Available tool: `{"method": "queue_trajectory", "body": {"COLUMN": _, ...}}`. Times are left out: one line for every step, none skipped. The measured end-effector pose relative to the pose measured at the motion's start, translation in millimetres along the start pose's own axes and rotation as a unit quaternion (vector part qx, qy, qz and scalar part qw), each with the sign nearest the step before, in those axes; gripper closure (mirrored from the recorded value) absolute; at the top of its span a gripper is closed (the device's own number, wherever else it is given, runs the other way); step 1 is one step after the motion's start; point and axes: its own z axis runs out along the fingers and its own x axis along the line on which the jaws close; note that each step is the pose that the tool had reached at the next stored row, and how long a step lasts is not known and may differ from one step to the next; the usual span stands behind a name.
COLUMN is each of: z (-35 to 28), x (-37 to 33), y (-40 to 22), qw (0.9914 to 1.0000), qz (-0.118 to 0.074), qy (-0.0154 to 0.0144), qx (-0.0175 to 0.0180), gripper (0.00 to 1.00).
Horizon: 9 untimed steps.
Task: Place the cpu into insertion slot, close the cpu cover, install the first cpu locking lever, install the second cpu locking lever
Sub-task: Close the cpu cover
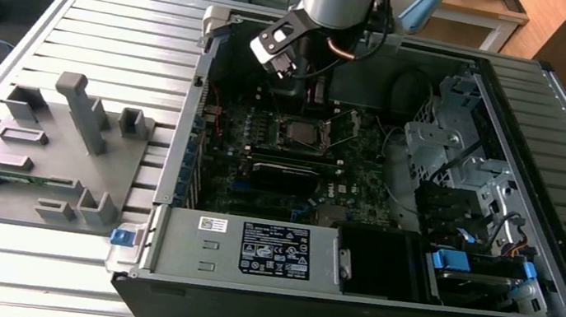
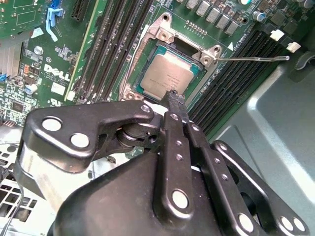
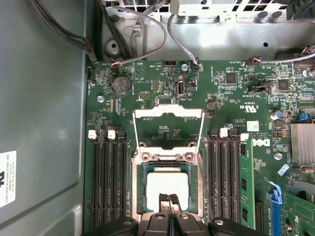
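Quickly, from the exterior view's left: a grey fixture tray [image 1: 52, 143] sits outside the case, unused. The gripper [image 3: 168, 199] has its fingers pressed together, holding nothing, tips over the cpu [image 3: 166, 183]. The cpu lies flat in the insertion slot [image 3: 139, 194]; likely a seating nudge. The cpu cover [image 3: 167, 114] is flipped open, leaving the slot reachable. The fingertips hide the cpu's near edge, so contact is unclear.

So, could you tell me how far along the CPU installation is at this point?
Done: the flat square silver-grey cpu lies in the square black insertion slot. In hand: the black pincer is shut, its tips at the chip's edge. Left: the thin silver frame-shaped cpu cover stands open, tilted away from the socket, and a thin wire locking lever sticks out unlatched.
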Motion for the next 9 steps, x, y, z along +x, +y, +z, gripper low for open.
{"method": "queue_trajectory", "body": {"z": -0.4, "x": 0.0, "y": 0.0, "qw": 1.00000, "qz": 0.000, "qy": 0.0000, "qx": 0.0000, "gripper": 0.89}}
{"method": "queue_trajectory", "body": {"z": -0.7, "x": 0.0, "y": 0.1, "qw": 1.00000, "qz": 0.000, "qy": 0.0000, "qx": 0.0000, "gripper": 0.89}}
{"method": "queue_trajectory", "body": {"z": -1.0, "x": 0.0, "y": 0.1, "qw": 1.00000, "qz": 0.000, "qy": 0.0000, "qx": 0.0000, "gripper": 0.89}}
{"method": "queue_trajectory", "body": {"z": -5.8, "x": 0.2, "y": 0.4, "qw": 1.00000, "qz": 0.000, "qy": 0.0000, "qx": 0.0000, "gripper": 0.89}}
{"method": "queue_trajectory", "body": {"z": -6.1, "x": 0.2, "y": 0.4, "qw": 1.00000, "qz": 0.000, "qy": 0.0000, "qx": 0.0000, "gripper": 0.89}}
{"method": "queue_trajectory", "body": {"z": -6.5, "x": 0.2, "y": 0.4, "qw": 1.00000, "qz": 0.000, "qy": 0.0000, "qx": 0.0000, "gripper": 0.89}}
{"method": "queue_trajectory", "body": {"z": -6.8, "x": 0.2, "y": 0.4, "qw": 1.00000, "qz": 0.000, "qy": 0.0000, "qx": 0.0000, "gripper": 0.89}}
{"method": "queue_trajectory", "body": {"z": -7.2, "x": 0.2, "y": 0.4, "qw": 1.00000, "qz": 0.000, "qy": 0.0000, "qx": 0.0000, "gripper": 0.89}}
{"method": "queue_trajectory", "body": {"z": -7.5, "x": 0.2, "y": 0.5, "qw": 1.00000, "qz": 0.000, "qy": 0.0000, "qx": 0.0000, "gripper": 0.89}}
